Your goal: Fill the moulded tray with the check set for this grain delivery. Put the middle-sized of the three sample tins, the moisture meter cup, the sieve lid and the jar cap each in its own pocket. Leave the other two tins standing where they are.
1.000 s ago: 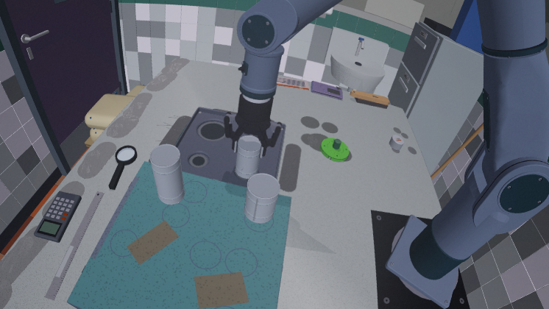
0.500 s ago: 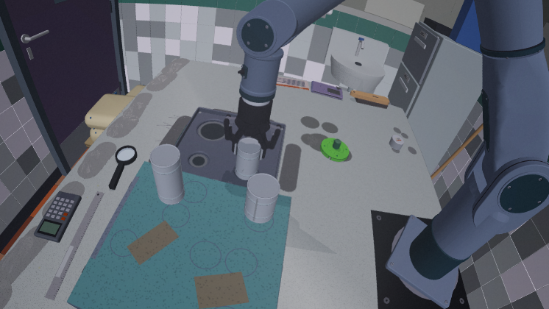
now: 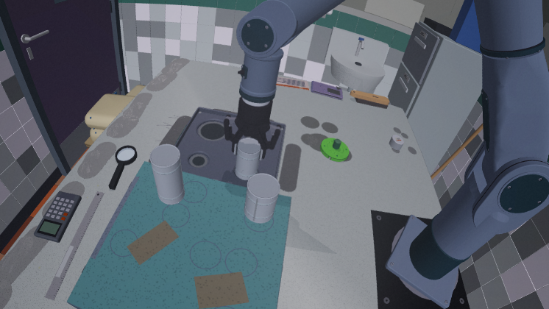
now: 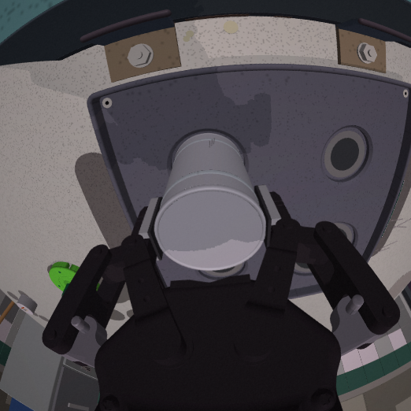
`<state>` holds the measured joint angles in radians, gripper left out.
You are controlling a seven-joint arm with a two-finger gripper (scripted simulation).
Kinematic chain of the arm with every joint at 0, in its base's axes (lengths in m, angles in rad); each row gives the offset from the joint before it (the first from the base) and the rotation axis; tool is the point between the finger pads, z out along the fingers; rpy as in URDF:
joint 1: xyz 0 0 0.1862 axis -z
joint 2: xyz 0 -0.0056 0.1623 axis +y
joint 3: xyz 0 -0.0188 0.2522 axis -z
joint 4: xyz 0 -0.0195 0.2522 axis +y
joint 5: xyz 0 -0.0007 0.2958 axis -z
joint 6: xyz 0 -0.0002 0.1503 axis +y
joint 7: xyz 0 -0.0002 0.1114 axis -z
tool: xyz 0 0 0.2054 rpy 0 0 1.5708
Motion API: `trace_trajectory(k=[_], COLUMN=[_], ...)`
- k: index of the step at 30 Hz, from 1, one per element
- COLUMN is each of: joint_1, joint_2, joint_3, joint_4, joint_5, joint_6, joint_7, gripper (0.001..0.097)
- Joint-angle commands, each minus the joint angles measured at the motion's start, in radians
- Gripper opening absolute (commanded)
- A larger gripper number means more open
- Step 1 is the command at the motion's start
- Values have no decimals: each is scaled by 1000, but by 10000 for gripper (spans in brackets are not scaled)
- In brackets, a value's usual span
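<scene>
My gripper [image 3: 249,147] [image 4: 209,220] is over the near right part of the dark moulded tray [image 3: 229,147]. A grey sample tin [image 3: 247,158] [image 4: 210,193] stands upright between its closed fingers, held near the top, with its base down in a tray pocket. Two other grey tins stand on the teal mat: a tall one [image 3: 166,173] to the left and a wider one [image 3: 262,197] just in front of the tray. A green round lid with a knob [image 3: 335,149] lies on the counter to the right, and a small white cup [image 3: 396,142] stands further right. Two empty pockets [image 3: 212,130] [image 3: 198,160] show on the tray's left.
The wider tin stands close in front of my gripper. A magnifying glass [image 3: 122,165], a calculator [image 3: 57,216] and a ruler [image 3: 75,245] lie along the left of the mat [image 3: 184,245]. A sink [image 3: 357,69], a brush [image 3: 369,98] and a purple pad [image 3: 326,90] sit at the back.
</scene>
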<state>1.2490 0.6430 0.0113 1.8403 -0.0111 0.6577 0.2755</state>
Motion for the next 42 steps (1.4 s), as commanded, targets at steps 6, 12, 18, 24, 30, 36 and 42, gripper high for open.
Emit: trace_trajectory(k=[6, 12, 18, 24, 30, 36, 42], joint_1=[0, 0, 0, 0, 0, 0, 0], joint_2=[-1, -1, -1, -1, -1, -1, -1], joint_3=[0, 0, 0, 0, 0, 0, 0], joint_4=[-1, -1, -1, -1, -1, -1, -1], joint_5=[0, 0, 0, 0, 0, 0, 0], joint_6=[0, 0, 0, 0, 0, 0, 0], joint_7=[0, 0, 0, 0, 0, 0, 0], gripper=[340, 460, 580, 700, 800, 800, 800])
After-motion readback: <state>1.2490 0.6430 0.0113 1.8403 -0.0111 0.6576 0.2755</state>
